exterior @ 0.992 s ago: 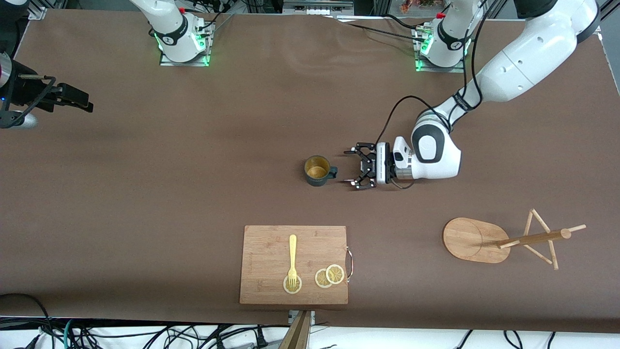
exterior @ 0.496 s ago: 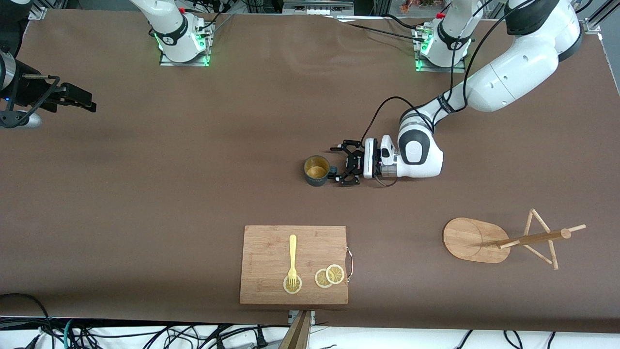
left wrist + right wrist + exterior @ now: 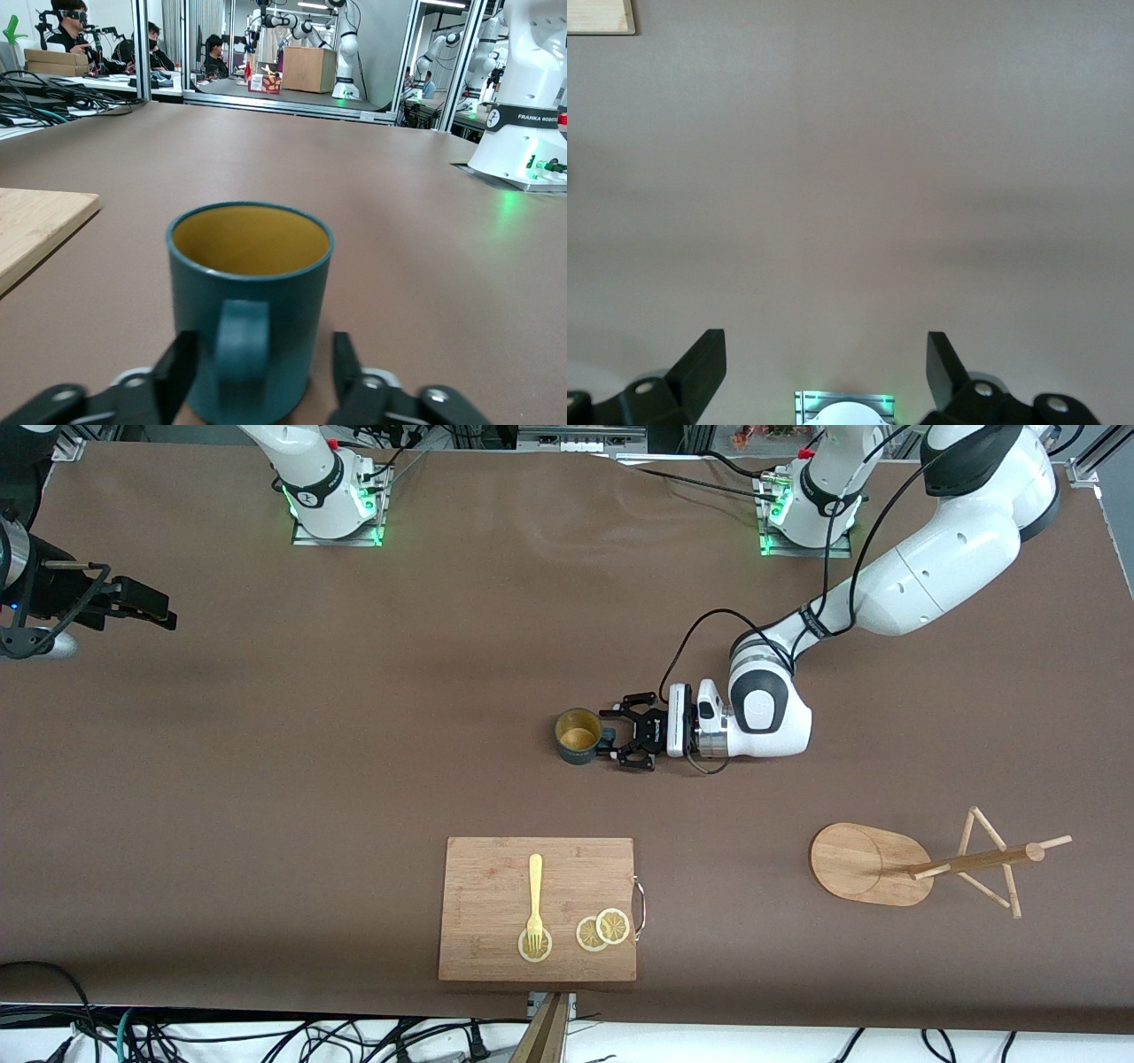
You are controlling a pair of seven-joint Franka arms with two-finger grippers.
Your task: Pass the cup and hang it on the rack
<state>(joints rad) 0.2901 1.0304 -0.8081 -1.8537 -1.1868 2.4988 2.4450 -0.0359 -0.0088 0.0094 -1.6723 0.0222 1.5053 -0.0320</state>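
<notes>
Early going here: the cup (image 3: 579, 737) stands upright on the brown table (image 3: 354, 762) about mid-table, farther from the front camera than the cutting board (image 3: 496, 886), and nothing has been lifted or hung. The left gripper (image 3: 617, 736) is low at the table beside the cup on the side toward the left arm's end, and in the left wrist view its two dark fingers (image 3: 174, 375) flank the handle, with a visible gap between each finger and the handle, so the claw is spread around it and not pinching. The right gripper (image 3: 133, 600) waits over the right arm's end of the table, its fingers wide apart over bare cloth in its own wrist view. Left to do, by my reckoning: close on the handle, lift, make the pass, and hook the cup onto the rack (image 3: 921, 863), which stands near the left arm's end. Now the surfaces: the cup is a dark teal cylinder with a glossy yellowish inside and a small loop handle (its ribbing doesn't show from here); the rack is pale bamboo, an oval flat base, one round pole, thin angled pegs; the board is flat grained bamboo carrying a yellow fork (image 3: 535, 899) and lemon slices (image 3: 602, 929); the table cover looks matte and smooth.
</notes>
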